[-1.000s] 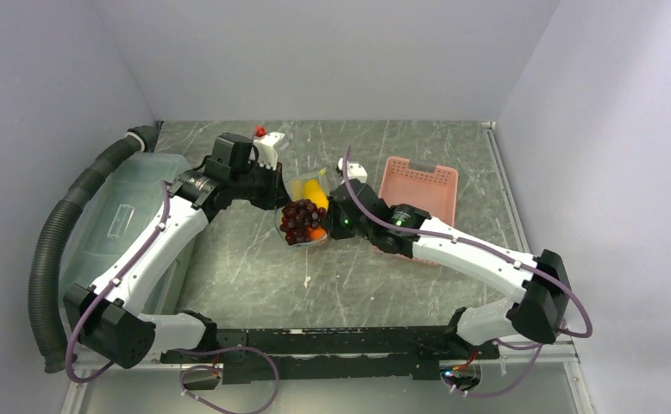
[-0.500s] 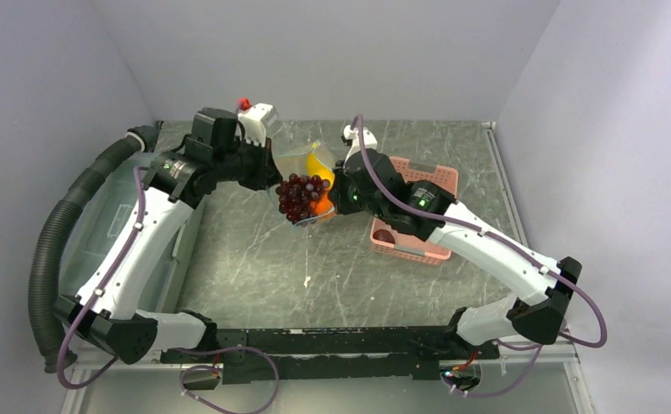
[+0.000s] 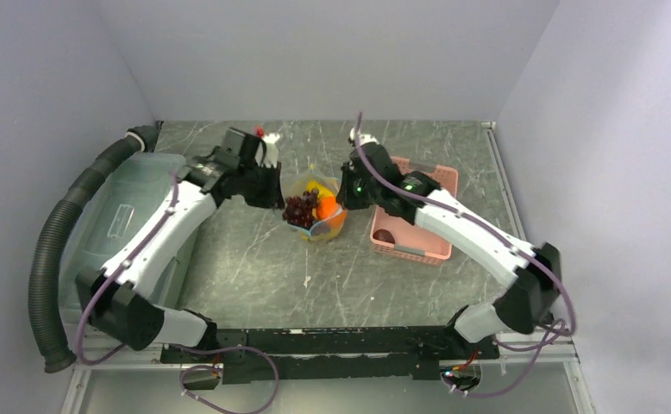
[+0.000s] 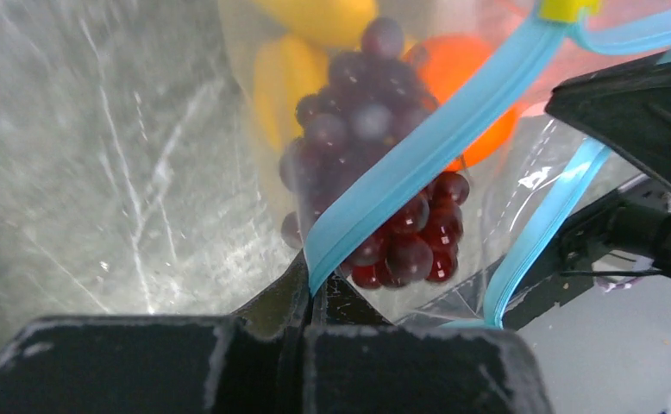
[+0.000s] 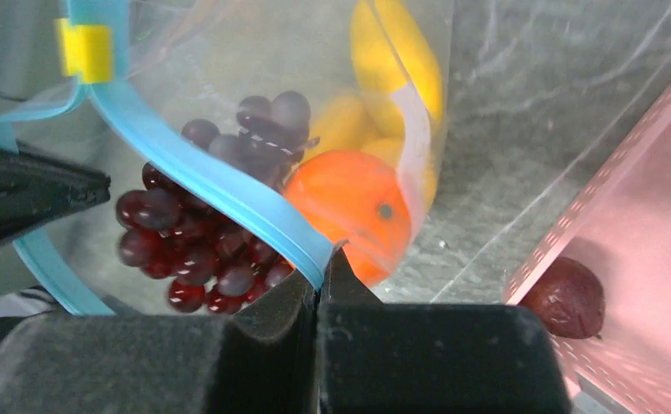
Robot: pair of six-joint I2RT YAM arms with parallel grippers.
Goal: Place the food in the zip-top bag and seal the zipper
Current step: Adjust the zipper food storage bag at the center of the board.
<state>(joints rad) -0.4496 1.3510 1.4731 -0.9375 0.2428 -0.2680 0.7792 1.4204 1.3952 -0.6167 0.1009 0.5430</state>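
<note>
The clear zip-top bag point(image 3: 315, 216) hangs between my two grippers, its bottom at the table. Inside it is the food: a dark purple grape bunch point(image 4: 375, 172), an orange ball point(image 5: 349, 203) and yellow pieces point(image 5: 401, 52). My left gripper point(image 4: 313, 289) is shut on the teal-blue zipper point(image 4: 418, 155) at the bag's left side point(image 3: 273, 188). On the right side, my right gripper point(image 5: 319, 280) is shut on the same kind of strip point(image 5: 203, 177). A second run of strip point(image 4: 543, 216) lies apart from the first. A yellow slider tab point(image 5: 86, 47) sits on the strip.
A pink perforated basket point(image 3: 418, 185) stands right of the bag with one dark reddish piece point(image 5: 565, 297) in it. A translucent lidded bin point(image 3: 121, 216) and a black corrugated hose point(image 3: 52, 250) fill the left side. Grey walls close in on three sides.
Both grippers raised the bag off the table half a second ago and have since brought it down, a little to the right. The right arm swung back, uncovering the basket.
</note>
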